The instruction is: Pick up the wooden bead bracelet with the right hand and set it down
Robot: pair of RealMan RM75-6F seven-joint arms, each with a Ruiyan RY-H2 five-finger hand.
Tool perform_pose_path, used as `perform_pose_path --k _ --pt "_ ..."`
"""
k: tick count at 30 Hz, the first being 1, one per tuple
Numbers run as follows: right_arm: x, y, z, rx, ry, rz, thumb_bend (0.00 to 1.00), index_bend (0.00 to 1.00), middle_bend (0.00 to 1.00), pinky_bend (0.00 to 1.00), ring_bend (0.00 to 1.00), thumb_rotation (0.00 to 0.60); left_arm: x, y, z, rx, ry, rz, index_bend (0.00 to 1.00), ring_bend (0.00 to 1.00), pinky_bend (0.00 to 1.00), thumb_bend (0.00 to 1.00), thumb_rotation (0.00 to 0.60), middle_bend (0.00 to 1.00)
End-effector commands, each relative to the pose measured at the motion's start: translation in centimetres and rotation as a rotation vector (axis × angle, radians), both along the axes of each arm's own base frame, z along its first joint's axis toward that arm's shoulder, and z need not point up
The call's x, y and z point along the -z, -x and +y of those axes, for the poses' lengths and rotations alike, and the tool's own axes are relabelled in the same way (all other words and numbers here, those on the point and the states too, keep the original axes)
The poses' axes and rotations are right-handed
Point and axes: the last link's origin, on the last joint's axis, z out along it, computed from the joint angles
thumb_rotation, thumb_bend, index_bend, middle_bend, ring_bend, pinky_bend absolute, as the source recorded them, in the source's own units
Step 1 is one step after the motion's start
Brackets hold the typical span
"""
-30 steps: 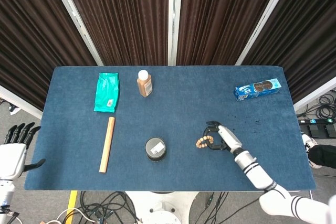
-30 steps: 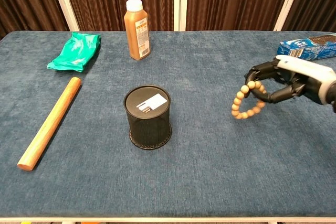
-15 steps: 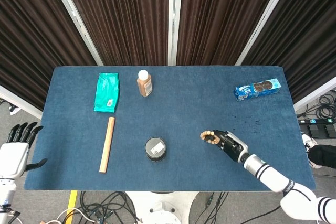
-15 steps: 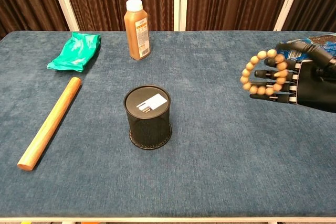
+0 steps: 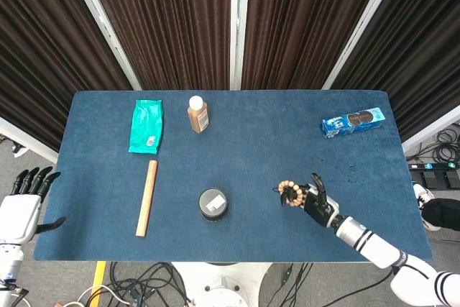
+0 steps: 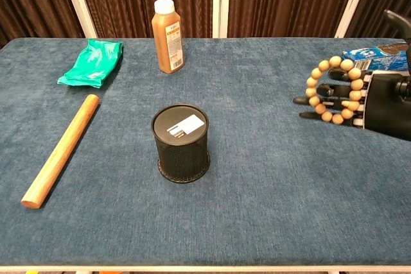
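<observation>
Bracelet lifted off the counter
The right hand carries the wooden bead bracelet looped over its outstretched fingers; the left hand hangs empty, fingers apart.

Both views are evenly and brightly lit from overhead, with no harsh glare. The blue table shows soft, short shadows: a faint one hugs the base of the black mesh cup in the chest view. Focus is sharp near the cup; the dark curtains behind the table read slightly murky. The head view's straight rails splay outward toward the frame edges.
</observation>
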Motion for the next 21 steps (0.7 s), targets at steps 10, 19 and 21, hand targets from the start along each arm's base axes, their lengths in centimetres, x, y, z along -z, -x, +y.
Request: perform_pose_path --k 10,19,21 --pt "2.1 1.4 -0.2 -0.029 0.297 0.276 0.4 0.71 0.63 0.0 0.19 0.025 0.0 0.1 0.0 -0.005 -0.002 0.002 0.15 0.01 0.02 0.0 0.6 0.08" --pt "2.0 1.6 -0.4 -0.036 0.322 0.275 0.61 0.73 0.63 0.0 0.19 0.026 0.0 0.1 0.1 -0.007 -0.002 0.002 0.15 0.01 0.02 0.0 0.6 0.08" --pt "1.9 1.7 -0.5 -0.04 0.322 0.268 0.58 0.74 0.63 0.0 0.19 0.025 0.0 0.0 0.1 -0.005 -0.001 0.002 0.15 0.01 0.02 0.0 0.6 0.08"
